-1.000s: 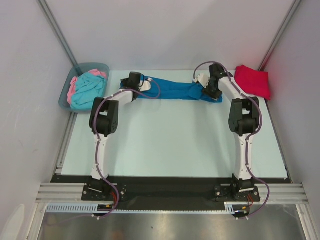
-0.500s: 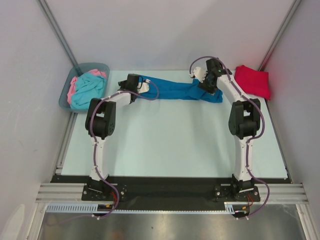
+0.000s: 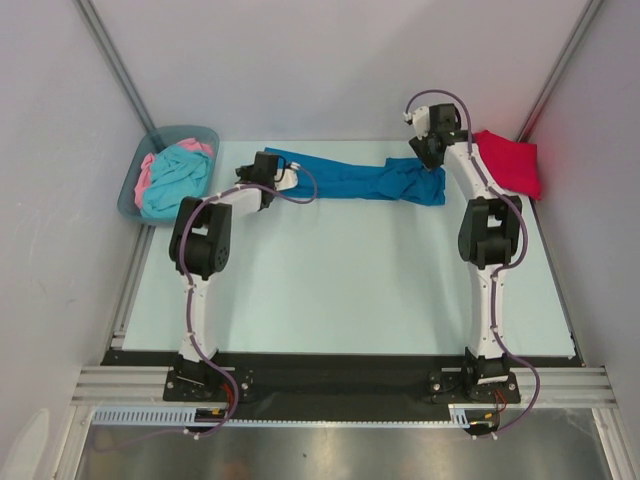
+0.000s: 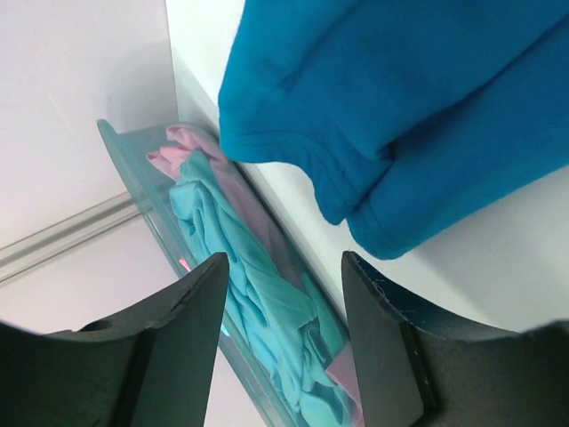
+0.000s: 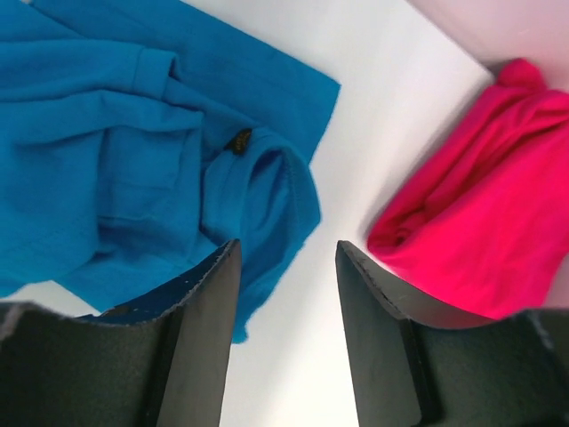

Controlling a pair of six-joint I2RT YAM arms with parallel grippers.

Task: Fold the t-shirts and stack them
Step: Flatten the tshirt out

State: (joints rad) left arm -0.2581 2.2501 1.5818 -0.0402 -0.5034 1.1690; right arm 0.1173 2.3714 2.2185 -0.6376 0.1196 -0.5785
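The deep blue t-shirt [image 3: 350, 180] lies along the tabletop's [image 3: 340, 290] far edge, long axis left-right, the left gripper [image 4: 283, 267] by its left end, the right gripper [image 5: 284, 253] above its right end, both open and empty.

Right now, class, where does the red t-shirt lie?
In the top view the red t-shirt lies at the far right corner of the table, apart from the blue t-shirt to its left; the right wrist view shows bare table between them.
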